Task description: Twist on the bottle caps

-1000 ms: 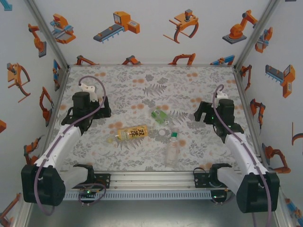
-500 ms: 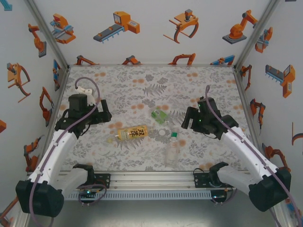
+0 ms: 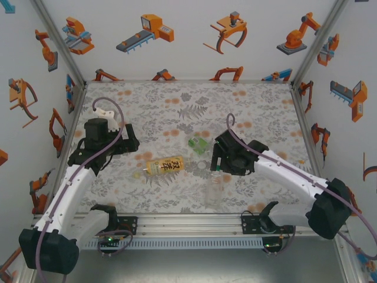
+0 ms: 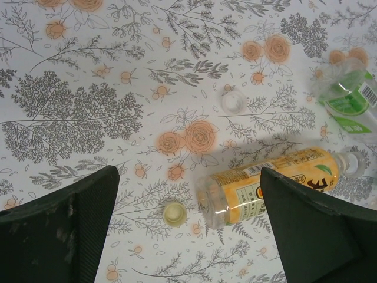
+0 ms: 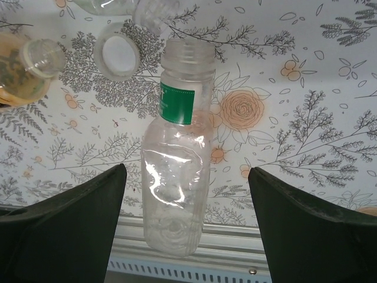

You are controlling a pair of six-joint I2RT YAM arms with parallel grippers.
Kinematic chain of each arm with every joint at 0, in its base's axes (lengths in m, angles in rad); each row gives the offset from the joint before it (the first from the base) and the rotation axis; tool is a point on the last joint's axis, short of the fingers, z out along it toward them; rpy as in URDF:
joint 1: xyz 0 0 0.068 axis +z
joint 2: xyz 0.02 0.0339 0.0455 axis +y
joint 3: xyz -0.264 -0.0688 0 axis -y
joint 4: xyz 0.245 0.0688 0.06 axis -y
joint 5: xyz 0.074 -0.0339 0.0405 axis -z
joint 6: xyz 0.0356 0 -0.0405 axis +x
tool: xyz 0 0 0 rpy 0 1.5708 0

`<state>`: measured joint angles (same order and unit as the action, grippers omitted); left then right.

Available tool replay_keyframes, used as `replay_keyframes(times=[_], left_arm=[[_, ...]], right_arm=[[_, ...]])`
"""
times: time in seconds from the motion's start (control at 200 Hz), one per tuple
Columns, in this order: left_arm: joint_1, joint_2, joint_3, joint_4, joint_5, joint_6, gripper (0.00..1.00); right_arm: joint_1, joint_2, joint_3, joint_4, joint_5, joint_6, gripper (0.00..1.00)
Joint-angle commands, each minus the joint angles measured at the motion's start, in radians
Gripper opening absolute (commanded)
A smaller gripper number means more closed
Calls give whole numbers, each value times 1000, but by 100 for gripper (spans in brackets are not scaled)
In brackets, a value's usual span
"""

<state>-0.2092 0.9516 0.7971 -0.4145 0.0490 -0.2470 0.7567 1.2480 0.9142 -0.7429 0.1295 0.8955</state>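
Just a table in a print of grey ferns and orange roses, metal rail along the near edge. Around the middle, amber bottle with a yellow label down on its side, pale yellowish cap just beside its base, whitish cap near its open mouth, green bottle lying a bit further back. Closer to the rail, slim clear bottle lying on its side, green band round the shoulder.
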Motion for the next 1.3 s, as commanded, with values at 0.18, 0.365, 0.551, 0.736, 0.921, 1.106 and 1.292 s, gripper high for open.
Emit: replay_keyframes(times=[0.18,0.365,0.551,0.736,0.921,1.106,1.292], left_arm=[[-4,8,-2,13,-3,14,97],[-4,11,1,11,-6,15,97],[-4,26,4,7,6,19,97],[-4,40,12,-3,10,15,97],[-3,79,41,-38,26,-11,97],[-6,116,80,-98,47,-22,97],[-12,40,83,-123,118,15,97]], right_arm=[[54,73,12,13,53,83,79],[70,131,-9,81,23,102,79],[100,211,-17,128,24,135,77],[110,248,-48,158,38,156,70],[110,247,-78,175,44,158,60],[110,199,-85,160,58,163,50],[111,47,-85,100,68,138,39]])
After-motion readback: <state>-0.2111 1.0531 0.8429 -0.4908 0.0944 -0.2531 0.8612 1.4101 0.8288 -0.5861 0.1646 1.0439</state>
